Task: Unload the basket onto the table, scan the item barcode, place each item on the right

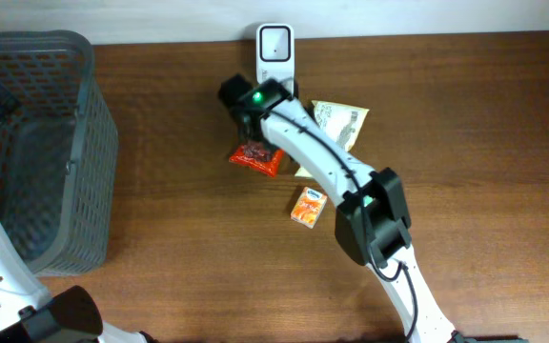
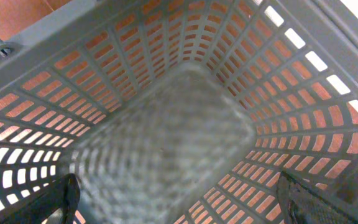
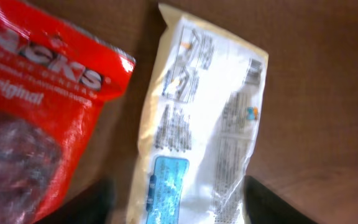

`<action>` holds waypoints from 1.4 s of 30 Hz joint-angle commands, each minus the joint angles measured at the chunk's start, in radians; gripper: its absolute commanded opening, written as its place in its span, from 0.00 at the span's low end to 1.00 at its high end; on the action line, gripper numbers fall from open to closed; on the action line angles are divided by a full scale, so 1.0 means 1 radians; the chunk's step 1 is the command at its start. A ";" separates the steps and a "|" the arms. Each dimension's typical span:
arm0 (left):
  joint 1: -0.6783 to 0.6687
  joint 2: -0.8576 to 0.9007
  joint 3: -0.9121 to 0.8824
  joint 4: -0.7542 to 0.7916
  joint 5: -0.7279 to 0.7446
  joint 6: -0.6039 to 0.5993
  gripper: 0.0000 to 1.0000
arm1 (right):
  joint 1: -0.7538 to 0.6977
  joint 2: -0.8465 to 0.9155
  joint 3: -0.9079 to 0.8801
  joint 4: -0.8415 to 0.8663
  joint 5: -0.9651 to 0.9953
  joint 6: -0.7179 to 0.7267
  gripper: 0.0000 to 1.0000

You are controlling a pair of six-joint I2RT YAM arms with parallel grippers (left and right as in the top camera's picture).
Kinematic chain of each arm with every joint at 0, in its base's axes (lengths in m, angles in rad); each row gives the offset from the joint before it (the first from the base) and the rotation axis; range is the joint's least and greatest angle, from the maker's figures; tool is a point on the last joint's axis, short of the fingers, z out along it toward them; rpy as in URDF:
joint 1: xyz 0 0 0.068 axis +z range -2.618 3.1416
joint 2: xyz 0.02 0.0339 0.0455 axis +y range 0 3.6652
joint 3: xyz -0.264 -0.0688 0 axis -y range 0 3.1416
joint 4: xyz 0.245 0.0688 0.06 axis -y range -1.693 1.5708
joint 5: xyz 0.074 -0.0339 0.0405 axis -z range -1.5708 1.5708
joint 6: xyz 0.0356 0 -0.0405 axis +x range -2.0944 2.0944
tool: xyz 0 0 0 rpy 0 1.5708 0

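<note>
A white and cream packet [image 3: 197, 124] with small print and a blue label lies on the brown table, and its near end sits between the fingers of my right gripper [image 3: 179, 208]. Those jaws stand wide apart on either side of it, gripping nothing. Overhead, the same packet [image 1: 343, 122] pokes out from under the right arm, below the white scanner [image 1: 274, 50] at the table's back edge. A red snack bag [image 1: 255, 156] lies just left of it. My left gripper [image 2: 185, 205] hangs open and empty inside the grey basket [image 2: 160, 149].
The grey mesh basket [image 1: 98, 143] fills the table's left end. A small orange box [image 1: 309, 206] lies in front of the packets. The right arm [image 1: 370, 214] stretches diagonally from the front edge toward the scanner.
</note>
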 commanded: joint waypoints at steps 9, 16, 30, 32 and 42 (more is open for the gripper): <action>0.003 0.001 0.004 -0.001 -0.003 -0.010 0.99 | -0.115 0.005 -0.117 0.025 -0.341 -0.356 0.99; 0.007 0.002 0.004 -0.001 -0.003 -0.010 0.99 | -0.109 0.005 -0.349 0.209 -0.128 -0.201 0.99; 0.007 0.002 0.004 -0.001 -0.003 -0.010 0.99 | -0.328 -0.029 0.174 -0.059 -0.724 -0.335 0.04; 0.007 0.002 0.004 -0.001 -0.003 -0.010 0.99 | -0.463 -0.027 0.181 -0.060 -0.988 -0.383 0.04; 0.007 0.002 0.004 -0.001 -0.003 -0.010 0.99 | -0.987 -0.009 -0.285 0.098 -1.426 -0.487 0.04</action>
